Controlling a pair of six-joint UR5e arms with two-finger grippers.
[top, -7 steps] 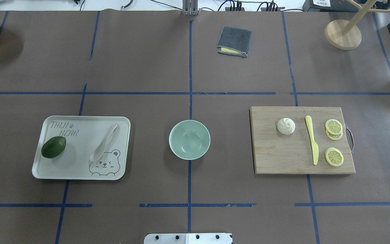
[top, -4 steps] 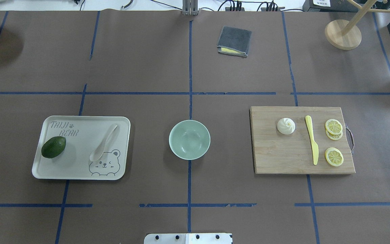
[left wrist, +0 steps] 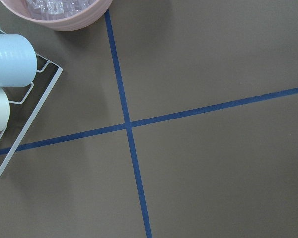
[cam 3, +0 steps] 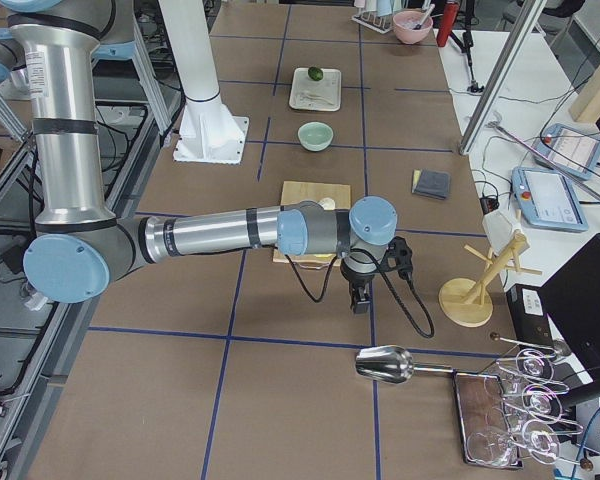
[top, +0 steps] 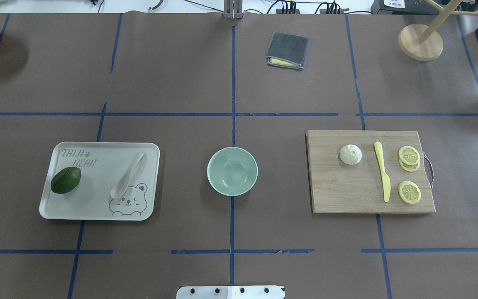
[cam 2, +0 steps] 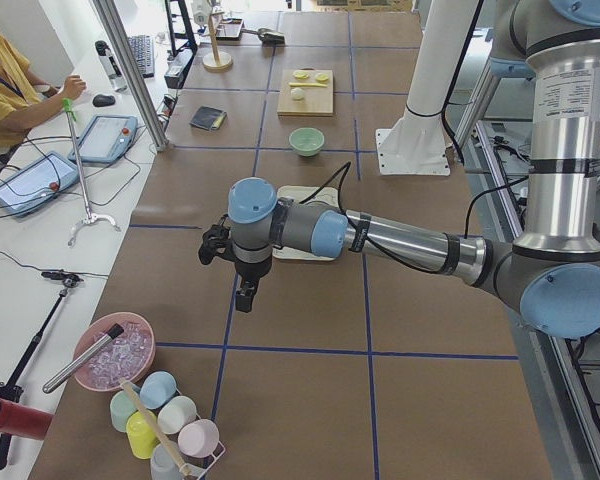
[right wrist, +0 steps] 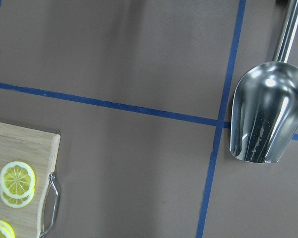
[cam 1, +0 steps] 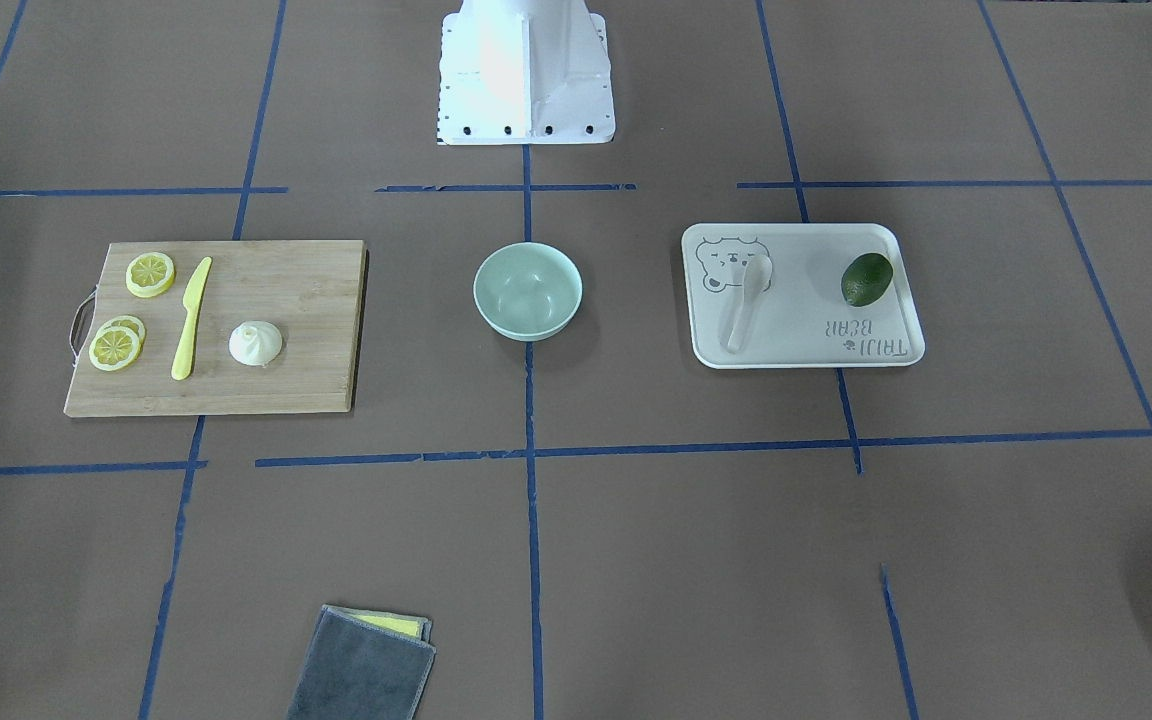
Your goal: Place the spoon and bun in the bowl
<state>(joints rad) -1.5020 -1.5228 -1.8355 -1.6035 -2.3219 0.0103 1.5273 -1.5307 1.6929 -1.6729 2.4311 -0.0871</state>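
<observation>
I am watching the small pale grey-white soup spoon (top: 128, 175) lying on the cream bear-printed plastic tray (top: 93, 203), well apart from the round mint-green bowl (top: 232, 171) sitting mid-way along the brown desk (top: 181, 83). The small white pleated steamed bun (top: 350, 154) is resting on the rectangular wooden cutting board (top: 347, 191). The left hand (cam 2: 242, 298) and right hand (cam 3: 360, 300) are hanging over bare desk; I cannot tell how far either is opened.

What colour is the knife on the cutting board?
Yellow; the knife shows best in the overhead view.
</observation>
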